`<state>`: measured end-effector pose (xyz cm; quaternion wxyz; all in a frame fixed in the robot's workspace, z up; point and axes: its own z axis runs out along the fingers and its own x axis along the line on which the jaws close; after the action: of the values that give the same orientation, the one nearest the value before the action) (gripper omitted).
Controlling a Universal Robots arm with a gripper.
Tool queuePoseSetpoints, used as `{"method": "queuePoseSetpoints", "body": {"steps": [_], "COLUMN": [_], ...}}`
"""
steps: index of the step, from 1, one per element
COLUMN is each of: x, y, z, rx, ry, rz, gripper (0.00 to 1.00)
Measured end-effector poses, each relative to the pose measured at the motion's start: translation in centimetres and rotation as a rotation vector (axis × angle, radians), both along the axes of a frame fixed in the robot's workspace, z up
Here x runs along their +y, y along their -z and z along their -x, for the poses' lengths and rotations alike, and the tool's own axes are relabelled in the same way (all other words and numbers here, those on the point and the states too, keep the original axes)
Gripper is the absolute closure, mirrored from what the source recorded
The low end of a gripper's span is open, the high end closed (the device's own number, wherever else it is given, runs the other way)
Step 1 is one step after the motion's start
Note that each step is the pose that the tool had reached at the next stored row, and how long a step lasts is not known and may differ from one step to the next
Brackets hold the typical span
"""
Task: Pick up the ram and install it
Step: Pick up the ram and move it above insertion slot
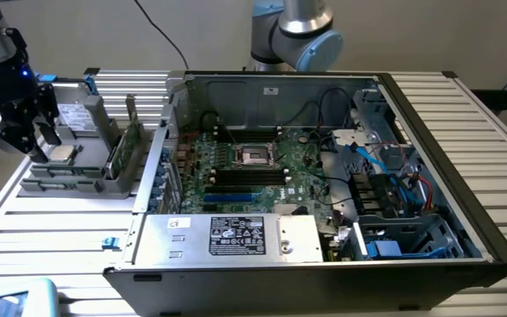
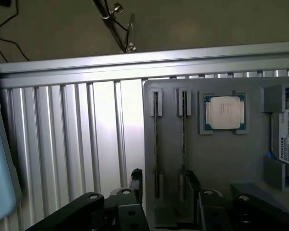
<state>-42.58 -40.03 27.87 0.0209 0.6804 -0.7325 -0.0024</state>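
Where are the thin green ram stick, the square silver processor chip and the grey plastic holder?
thin green ram stick (image 1: 126, 152), exterior view, its flat green side.
square silver processor chip (image 2: 225, 111), wrist view, centre of its lid.
grey plastic holder (image 2: 221, 159), wrist view, bare flat base.

ram (image 1: 129, 155) detail too small; hard drive (image 2: 286, 139) cropped at edge

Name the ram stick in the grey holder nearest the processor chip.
The ram stick standing right beside the processor chip; the other stick stands further away from it.
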Motion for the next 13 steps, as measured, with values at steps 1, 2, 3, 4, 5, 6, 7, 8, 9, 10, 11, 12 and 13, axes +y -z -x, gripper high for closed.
{"method": "queuePoseSetpoints", "body": {"steps": [1,2,3,4,5,6,7,8,9,10,11,12,13], "x": [-0.03,-0.08,-0.13,-0.18,-0.24,-0.30,-0.35,-0.40,-0.43,-0.43,-0.44,-0.45,-0.45], "y": [0.18,0.36,0.54,0.72,0.91,1.08,1.27,1.45,1.63,1.80,1.90,1.98,2.07], "z": [0.0,0.0,0.0,0.0,0.0,0.0,0.0,0.0,0.0,0.0,0.0,0.0,0.0], "rx": [0.0001,0.0001,0.0001,0.0000,0.0000,0.0001,0.0000,0.0000,-0.0001,-0.0015,-0.0046,-0.0101,-0.0171], "ry": [0.000,0.000,0.000,0.000,0.000,0.000,0.000,0.000,0.000,0.000,0.000,0.000,0.000], "rz": [0.0001,0.0000,0.0000,0.0000,0.0000,0.0000,0.0000,0.0000,0.0000,0.0000,0.0001,0.0002,0.0001], "gripper": [0.49,0.49,0.49,0.49,0.49,0.49,0.49,0.49,0.49,0.49,0.49,0.49,0.49]}}
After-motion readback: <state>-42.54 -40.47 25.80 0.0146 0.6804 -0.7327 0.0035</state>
